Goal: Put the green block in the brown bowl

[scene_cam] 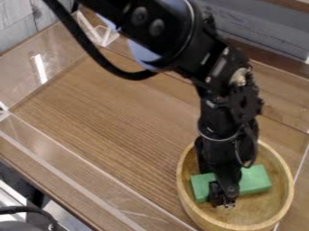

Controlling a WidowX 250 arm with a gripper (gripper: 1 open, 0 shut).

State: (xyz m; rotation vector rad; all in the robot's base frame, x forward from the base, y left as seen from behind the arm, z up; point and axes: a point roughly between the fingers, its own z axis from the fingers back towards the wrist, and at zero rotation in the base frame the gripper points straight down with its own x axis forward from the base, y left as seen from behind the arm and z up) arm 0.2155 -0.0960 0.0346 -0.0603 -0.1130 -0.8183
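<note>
One green block (252,181) lies inside the brown bowl (270,213), its middle partly covered by the dark gripper (218,200) that reaches down over it. Two green parts show, one to each side of the fingers, so the block's full outline is hard to make out. The gripper's tips are down in the bowl at the block, black against shadow, and I cannot tell whether they stand spread or press together, nor whether they touch the block. The bowl sits on the wooden table (115,117), near the lower right of the view; the gripper hides part of its far rim. The black arm (163,32) comes in from the top, where the picture edge cuts it off. A black cable (85,43) loops beside it.
</note>
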